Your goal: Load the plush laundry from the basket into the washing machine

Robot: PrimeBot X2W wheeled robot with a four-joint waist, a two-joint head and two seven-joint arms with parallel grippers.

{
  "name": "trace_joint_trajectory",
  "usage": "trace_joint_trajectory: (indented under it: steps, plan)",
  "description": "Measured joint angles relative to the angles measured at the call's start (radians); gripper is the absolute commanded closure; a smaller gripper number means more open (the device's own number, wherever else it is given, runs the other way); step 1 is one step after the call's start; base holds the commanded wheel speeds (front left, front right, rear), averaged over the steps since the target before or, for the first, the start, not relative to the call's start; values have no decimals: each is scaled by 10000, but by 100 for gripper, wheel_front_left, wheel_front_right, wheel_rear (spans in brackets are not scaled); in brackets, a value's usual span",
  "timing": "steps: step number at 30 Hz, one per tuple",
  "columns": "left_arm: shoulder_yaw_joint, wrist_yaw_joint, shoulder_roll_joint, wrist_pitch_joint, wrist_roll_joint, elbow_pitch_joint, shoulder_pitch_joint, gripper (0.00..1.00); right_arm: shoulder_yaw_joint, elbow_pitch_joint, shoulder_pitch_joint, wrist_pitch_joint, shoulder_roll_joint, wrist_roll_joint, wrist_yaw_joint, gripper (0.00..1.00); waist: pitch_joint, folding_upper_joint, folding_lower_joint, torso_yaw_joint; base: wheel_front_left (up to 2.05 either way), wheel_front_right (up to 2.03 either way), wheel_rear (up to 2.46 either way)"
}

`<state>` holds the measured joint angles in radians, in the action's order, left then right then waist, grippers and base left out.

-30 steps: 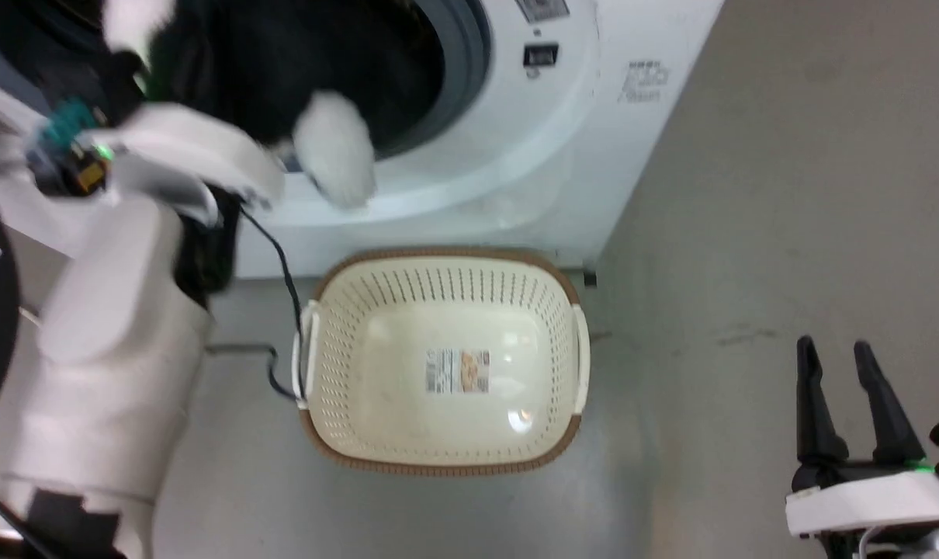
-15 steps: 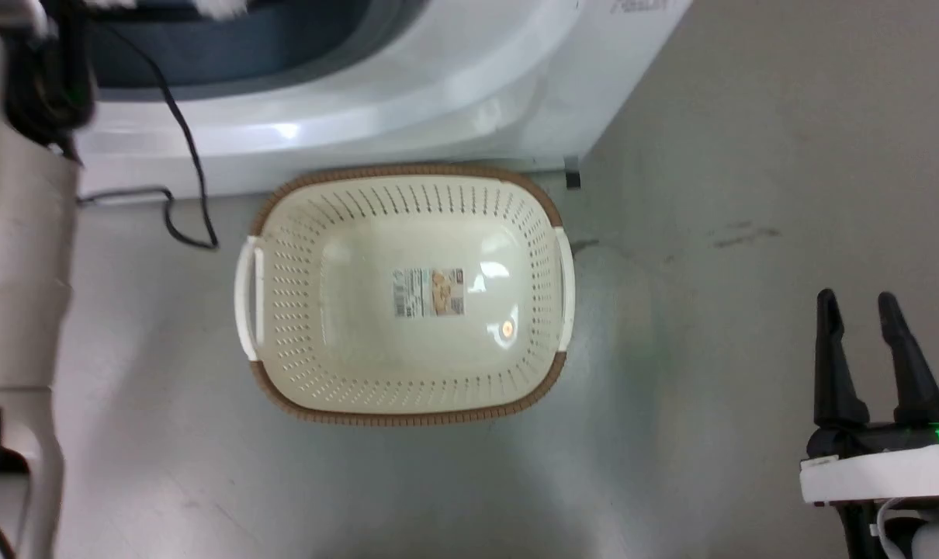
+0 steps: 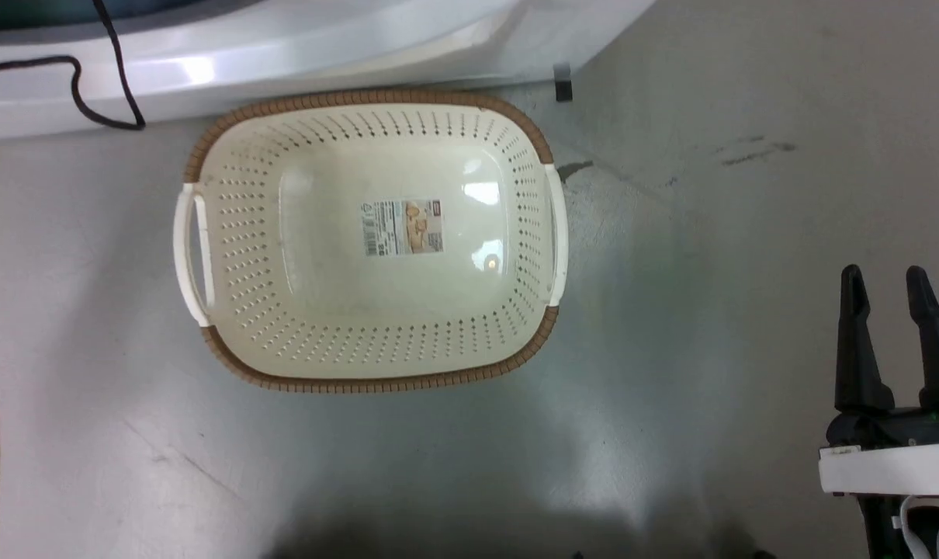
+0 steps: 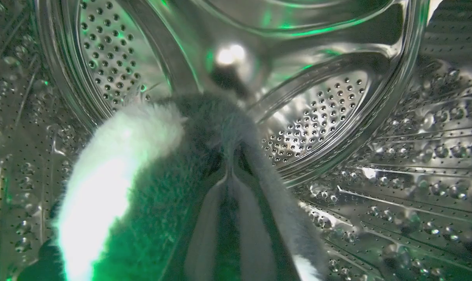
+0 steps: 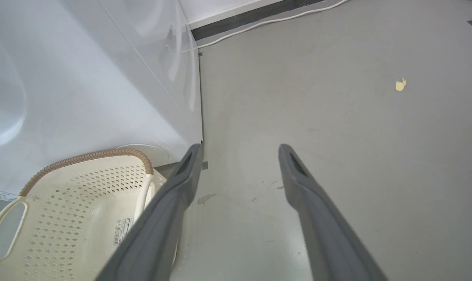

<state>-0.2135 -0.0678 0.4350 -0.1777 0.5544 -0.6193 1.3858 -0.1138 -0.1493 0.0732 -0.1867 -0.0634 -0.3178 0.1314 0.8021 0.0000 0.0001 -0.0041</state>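
A second ago our head view had the plush at the washer's mouth, one white end drooping over the lip; since then the head has tipped down, so the opening has left that view, and the basket [image 3: 376,383] sits higher in it only because the camera moved. The basket stands on the floor [image 3: 671,349] just beside the washer [image 3: 283,46], holding nothing but the label [image 3: 402,227] on its bottom. A black cable [image 3: 120,85] loops across the washer's front. In the left wrist view our left gripper [image 4: 230,175] is now deep in the drum [image 4: 318,117], its fingers drawn together and pinching the plush [image 4: 142,175], whose dark fur and bright white patch bunch round them against the perforated steel. Our right gripper [image 3: 884,276] hangs spread over bare floor well apart from the basket, as it was, with nothing between its fingers. We judge the load all but done: the plush is inside, though we cannot tell whether a trailing end lies over the seal. What is left, as we read it, is to let go and back the arm out without dragging fur along.
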Motion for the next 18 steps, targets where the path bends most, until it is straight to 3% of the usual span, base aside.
trace_joint_trajectory:
  steps: [5,6,7,8,18]
  plan:
    - [46,-94,-8,-130,-2,-249,402,100,8,-102,-1,0,-29,0,0,0,266,0,0,-49,0,0,0]
    - [81,-132,-19,-161,8,-320,479,69,8,-115,-1,0,-35,0,0,0,295,0,0,-57,0,0,0]
    - [92,-130,-38,-167,31,-380,540,22,6,-132,-2,0,-38,-2,0,0,319,0,0,-61,0,0,0]
    - [79,-128,-40,-165,21,-460,588,0,0,-146,-2,0,-44,-2,0,0,337,0,-1,-61,0,0,0]
    - [-19,169,-194,-190,150,-1419,1002,0,-107,-272,-2,21,-81,2,0,0,397,0,-1,44,0,0,0]
